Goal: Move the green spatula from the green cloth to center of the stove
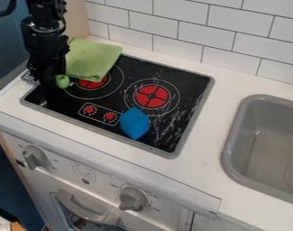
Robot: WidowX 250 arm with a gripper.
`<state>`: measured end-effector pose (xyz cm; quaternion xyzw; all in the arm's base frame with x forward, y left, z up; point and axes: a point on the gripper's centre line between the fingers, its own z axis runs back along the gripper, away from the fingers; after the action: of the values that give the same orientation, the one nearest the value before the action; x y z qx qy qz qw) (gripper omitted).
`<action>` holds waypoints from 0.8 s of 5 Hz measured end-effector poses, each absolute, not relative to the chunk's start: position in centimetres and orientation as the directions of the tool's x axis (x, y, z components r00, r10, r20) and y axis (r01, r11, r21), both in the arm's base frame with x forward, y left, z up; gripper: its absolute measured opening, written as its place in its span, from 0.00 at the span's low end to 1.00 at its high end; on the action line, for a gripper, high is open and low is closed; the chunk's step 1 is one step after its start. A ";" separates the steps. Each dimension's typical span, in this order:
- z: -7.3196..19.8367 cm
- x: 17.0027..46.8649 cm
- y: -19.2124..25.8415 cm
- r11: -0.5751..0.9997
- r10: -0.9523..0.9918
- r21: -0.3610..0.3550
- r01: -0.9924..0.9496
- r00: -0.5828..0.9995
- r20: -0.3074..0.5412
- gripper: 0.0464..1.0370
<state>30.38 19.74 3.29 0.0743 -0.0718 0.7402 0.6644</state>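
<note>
The black gripper [47,83] hangs down over the left end of the stove, its lower part hard to tell from the black cooktop. Right beside it shows a small rounded green piece [62,81], seemingly the end of the green spatula; the rest of it cannot be made out. Whether the gripper holds it is unclear. The green cloth [93,58] lies folded over the stove's back left corner, partly covering the left burner. The stove [115,108] is a black cooktop with two red burners and a grey rim.
A blue block [135,123] sits on the stove's front part, right of the two small red dials. The grey sink [231,149] is set into the white counter [212,119] at the right. A white tiled wall [221,36] runs behind, and knobs line the front panel.
</note>
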 end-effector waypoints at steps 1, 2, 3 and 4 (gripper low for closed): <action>3.4 30.0 18.9 -0.083 0.979 -0.017 -0.996 -0.085 0.183 0.28; 4.4 29.2 17.3 -0.027 0.984 -0.030 -0.999 -0.032 0.174 0.28; 6.8 28.3 16.2 0.004 0.983 -0.087 -0.996 -0.012 0.184 0.28; 8.0 26.3 14.1 0.072 0.988 -0.094 -0.993 0.059 0.141 0.28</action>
<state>26.34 14.15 7.99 0.0140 -0.0839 0.6809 0.7275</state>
